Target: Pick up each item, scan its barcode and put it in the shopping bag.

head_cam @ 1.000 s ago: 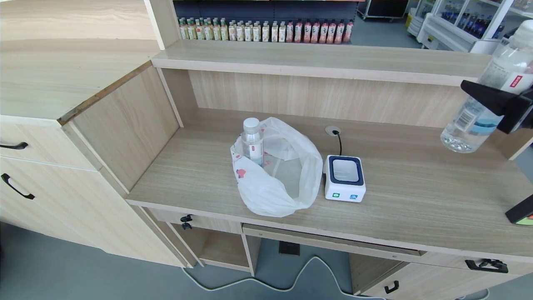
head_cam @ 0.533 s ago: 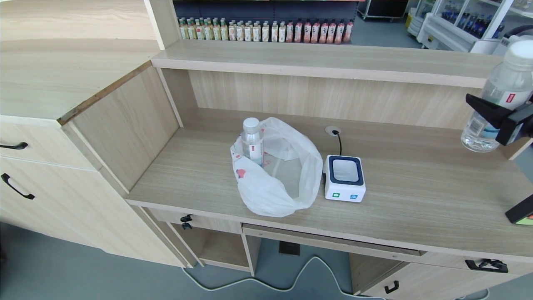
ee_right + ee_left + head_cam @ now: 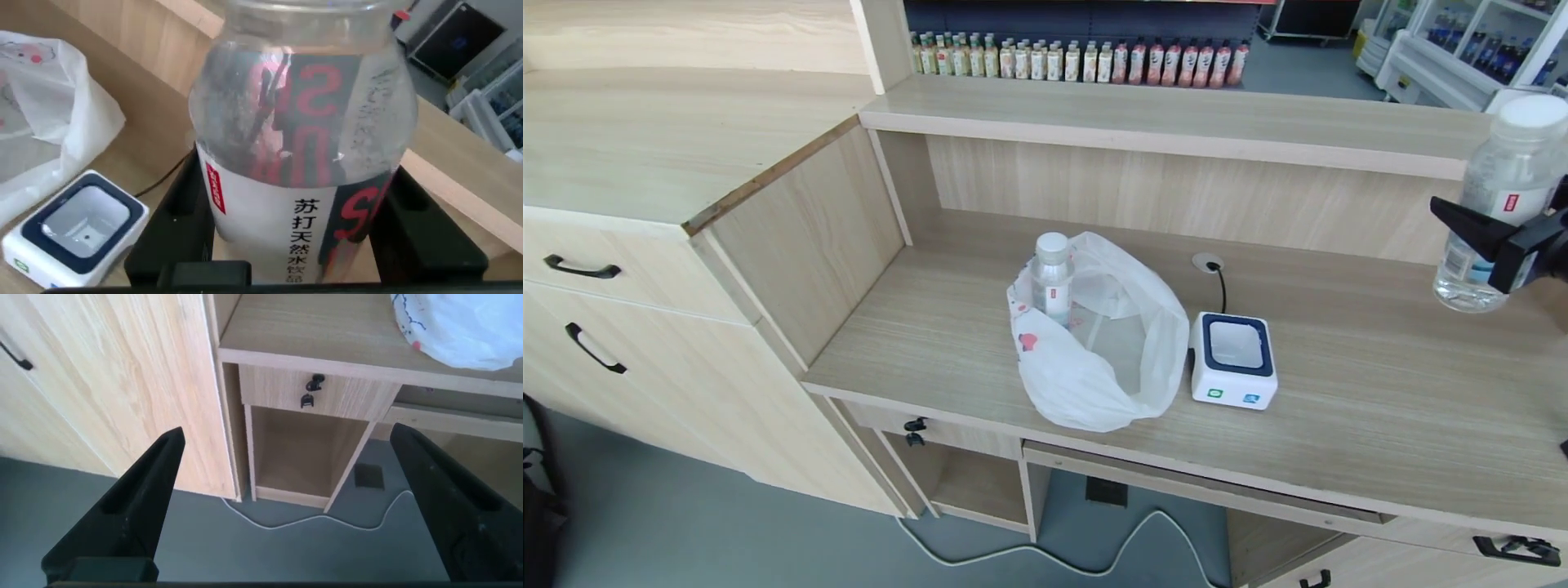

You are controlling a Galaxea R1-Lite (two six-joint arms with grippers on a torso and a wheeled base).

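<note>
Holds the water bottle (image 3: 1494, 196) upright in the right gripper (image 3: 1490, 241), fingers clamped about its lower body, above the right end of the counter (image 3: 1380, 392) and well apart from the scanner (image 3: 1232, 359). Has the left gripper (image 3: 286, 437) spread wide and empty, low beside the counter front. Shows a second bottle (image 3: 1052, 278) standing in the shopping bag (image 3: 1094, 376), just beside the scanner. Looks due for the scan step. Risks a failed read if brought across with the barcode turned away from the window (which side faces down is hard to tell). Risks a slip too, given smooth rounded plastic in a narrow grip. Could snag the bag's limp rim on lowering, or knock the standing bottle over.
</note>
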